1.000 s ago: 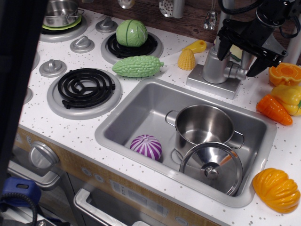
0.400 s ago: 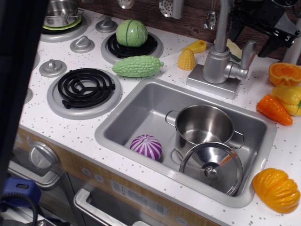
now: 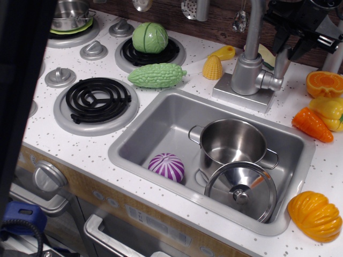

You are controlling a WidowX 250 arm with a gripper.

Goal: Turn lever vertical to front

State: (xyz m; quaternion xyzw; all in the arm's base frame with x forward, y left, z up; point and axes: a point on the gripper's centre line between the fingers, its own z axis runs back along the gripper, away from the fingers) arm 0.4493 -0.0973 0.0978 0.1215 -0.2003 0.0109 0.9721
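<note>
Patience looks like the thing here: the lever (image 3: pixel 280 63), a slim silver-grey bar on a stubby round hub at the right side of the faucet body (image 3: pixel 249 74), stands upright at the far right of the bench (image 3: pixel 80 142), and the black gripper (image 3: pixel 292 47) hangs at its top end. Its fingers (image 3: pixel 282 42) seem parted with the bar's tip about between them, though whether they touch it I cannot tell. To do this well, I would judge, the fingers should settle lower on the bar before closing, then sweep it toward the near edge in an arc about the hub, not straight down, since smooth metal-look plastic could slip. The faucet sits on a flat square base behind a brushed steel sink (image 3: pixel 144 134) holding a shiny steel pot (image 3: pixel 231 140), its domed lid (image 3: pixel 241 190) and a ribbed purple onion (image 3: pixel 167 166). Glossy toy vegetables lie nearby: a knobbly green gourd (image 3: pixel 156 75) and an orange carrot (image 3: pixel 311 124).
</note>
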